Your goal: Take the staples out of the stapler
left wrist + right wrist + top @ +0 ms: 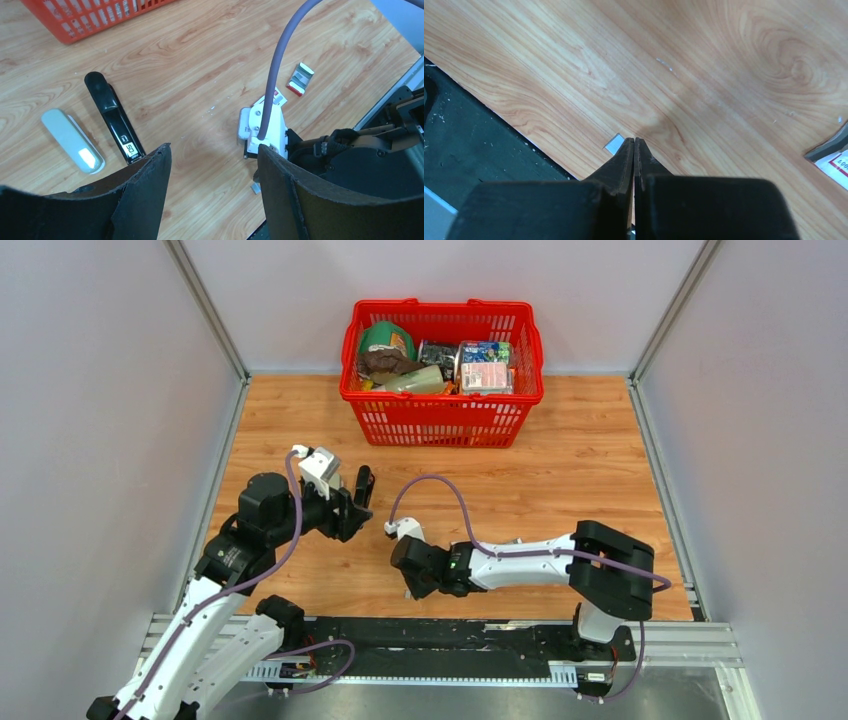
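Note:
The black stapler lies flat on the wooden table in the left wrist view, a white label near its near end. A pale grey elongated piece lies beside it on the left. The top view also shows the stapler. My left gripper is open and empty, held above the table to the right of the stapler; it also shows in the top view. My right gripper is shut, tips down at the table. A small silver strip of staples lies just left of its tips and also shows in the left wrist view.
A red basket full of goods stands at the back. A small red and white staple box lies on the table to the right. The table's near edge and a black rail are close to the right gripper. Grey walls enclose both sides.

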`<state>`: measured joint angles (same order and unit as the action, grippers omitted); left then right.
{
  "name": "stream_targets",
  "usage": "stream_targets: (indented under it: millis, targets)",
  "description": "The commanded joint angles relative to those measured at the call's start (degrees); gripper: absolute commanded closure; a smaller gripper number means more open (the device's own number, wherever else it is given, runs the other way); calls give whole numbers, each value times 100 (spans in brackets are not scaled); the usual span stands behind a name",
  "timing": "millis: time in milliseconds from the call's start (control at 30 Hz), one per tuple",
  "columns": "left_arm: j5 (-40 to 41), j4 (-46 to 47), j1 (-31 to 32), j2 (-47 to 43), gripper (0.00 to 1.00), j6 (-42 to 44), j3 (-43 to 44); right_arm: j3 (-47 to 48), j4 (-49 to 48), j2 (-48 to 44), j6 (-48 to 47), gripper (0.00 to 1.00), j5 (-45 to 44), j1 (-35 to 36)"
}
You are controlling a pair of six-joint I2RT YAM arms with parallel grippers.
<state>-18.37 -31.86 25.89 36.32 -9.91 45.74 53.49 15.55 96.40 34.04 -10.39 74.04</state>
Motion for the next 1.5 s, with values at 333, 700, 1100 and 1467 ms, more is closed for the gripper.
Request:
stream_targets:
  millis: [333, 700, 1100, 1467]
  targets:
    - [-114, 109, 30, -168, 29, 24, -12, 266, 448, -412, 532, 57, -226, 172]
    - [-246, 171, 30, -344, 29, 7, -47, 592, 809, 1, 1560, 41, -762, 409]
    - [-421, 233, 30, -423, 29, -28, -65, 1040, 1222, 458, 2387, 44, -1122, 568]
    - [-457, 250, 21, -450, 29, -28, -65, 1119, 1451, 669, 2713, 50, -1211, 638]
